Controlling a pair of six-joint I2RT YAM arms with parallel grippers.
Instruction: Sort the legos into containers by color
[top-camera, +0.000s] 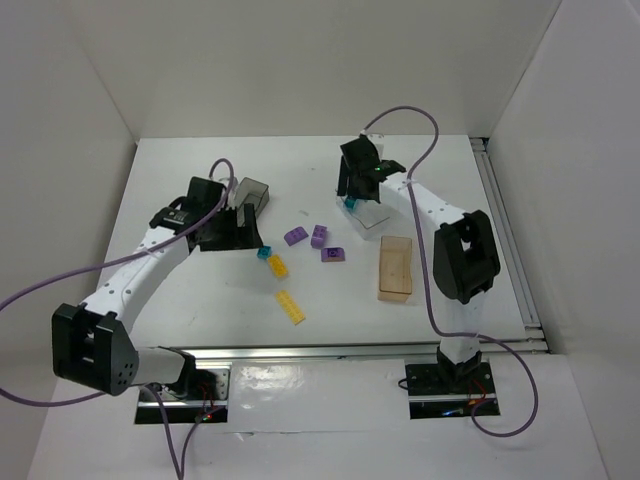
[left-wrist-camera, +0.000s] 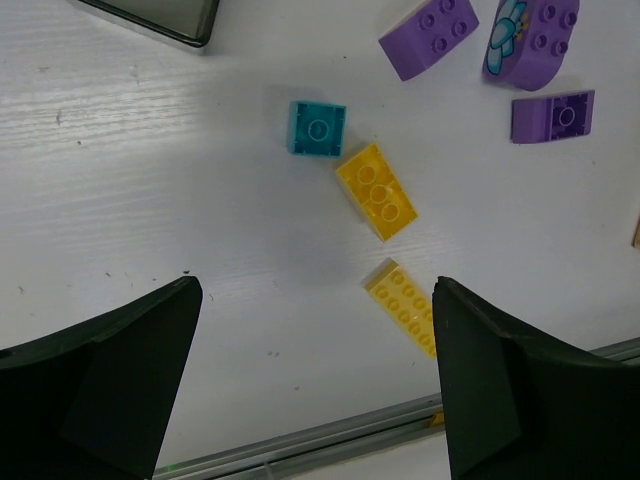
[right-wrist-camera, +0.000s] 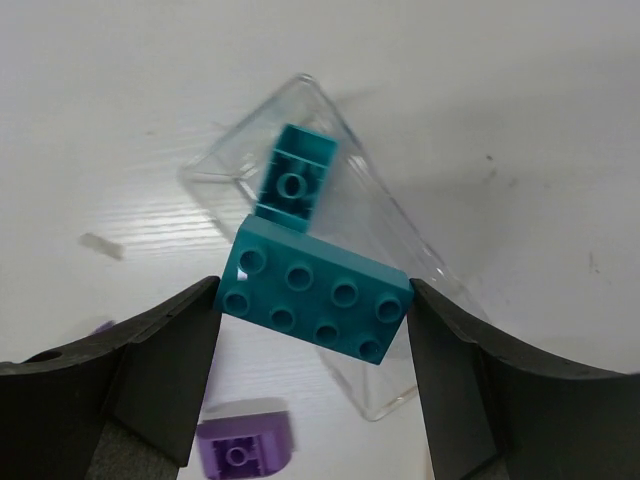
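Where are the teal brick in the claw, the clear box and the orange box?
held teal brick (right-wrist-camera: 315, 300), right wrist view, middle of its studded top.
clear bin (right-wrist-camera: 395, 220), right wrist view, bare right wall.
tan-orange bin (top-camera: 395, 270), top external view, bare floor.

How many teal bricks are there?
3. One teal brick is gripped in the right claw, one inside the clear bin, one on the table beside a yellow brick. Others may be hidden.

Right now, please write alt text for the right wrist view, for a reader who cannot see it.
The right tool grips a teal eight-stud plastic brick over a clear rectangular plastic bin, which holds a smaller teal brick. A purple brick lies on the white table at the bottom.
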